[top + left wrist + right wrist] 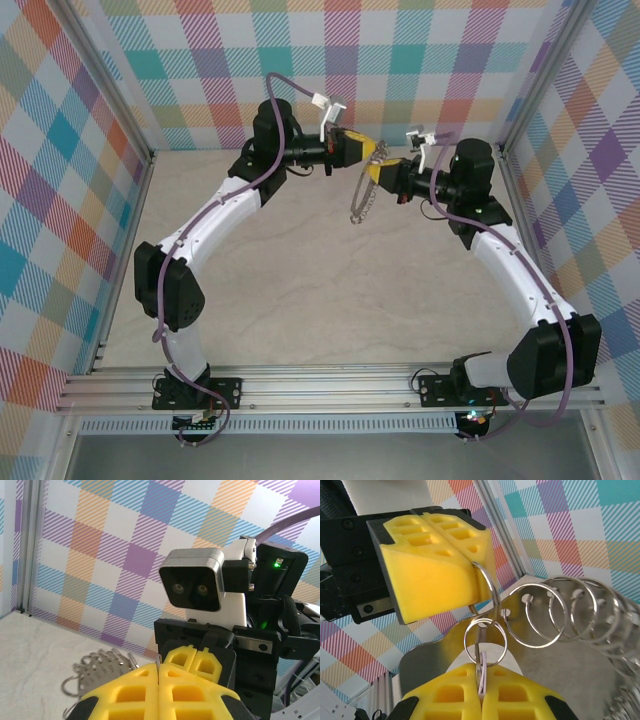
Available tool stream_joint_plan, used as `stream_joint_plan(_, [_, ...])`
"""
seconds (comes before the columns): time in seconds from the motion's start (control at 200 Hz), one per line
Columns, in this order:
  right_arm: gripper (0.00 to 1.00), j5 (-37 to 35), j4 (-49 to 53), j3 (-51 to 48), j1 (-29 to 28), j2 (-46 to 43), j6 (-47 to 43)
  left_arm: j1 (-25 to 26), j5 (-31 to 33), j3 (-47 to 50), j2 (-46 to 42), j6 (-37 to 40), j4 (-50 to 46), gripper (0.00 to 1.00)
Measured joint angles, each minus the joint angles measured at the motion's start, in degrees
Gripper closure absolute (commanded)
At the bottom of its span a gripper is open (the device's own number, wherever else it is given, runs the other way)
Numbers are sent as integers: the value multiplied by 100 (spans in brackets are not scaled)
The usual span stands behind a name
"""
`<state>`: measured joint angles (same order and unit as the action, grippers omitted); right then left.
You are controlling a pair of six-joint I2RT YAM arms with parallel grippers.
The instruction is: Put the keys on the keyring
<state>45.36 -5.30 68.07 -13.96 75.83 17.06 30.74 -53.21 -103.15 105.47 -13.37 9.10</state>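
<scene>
The left gripper (368, 150) clamps shut on a loop (487, 582) of the keyring (360, 208), hanging it steady in mid-air, while the right gripper (381, 170), pinched tight on the key (481, 680), noses its blade into a neighbouring ring (485, 639), apparently to thread it.

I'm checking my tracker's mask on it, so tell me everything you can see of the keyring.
The keyring is shiny grey metal: a thin flat band pierced with holes, each carrying a small wire split ring, giving a scalloped edge. It hangs clear of the table, drooping from where the two tools meet. The shut left tool pinches one split ring. The next ring sits at the shut right tool, around a thin pale sliver clamped there, seemingly the key.
</scene>
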Motion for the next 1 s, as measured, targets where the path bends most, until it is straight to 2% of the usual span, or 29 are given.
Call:
stream_joint_plan(0.495, [100, 146, -210, 262, -103, 365, 210, 50, 197, 275, -46, -385, 619, 100])
stream_joint_plan(1.0, [100, 286, -1274, 369, -109, 876, 1257, 63, 619, 695, -120, -835, 1427, 100])
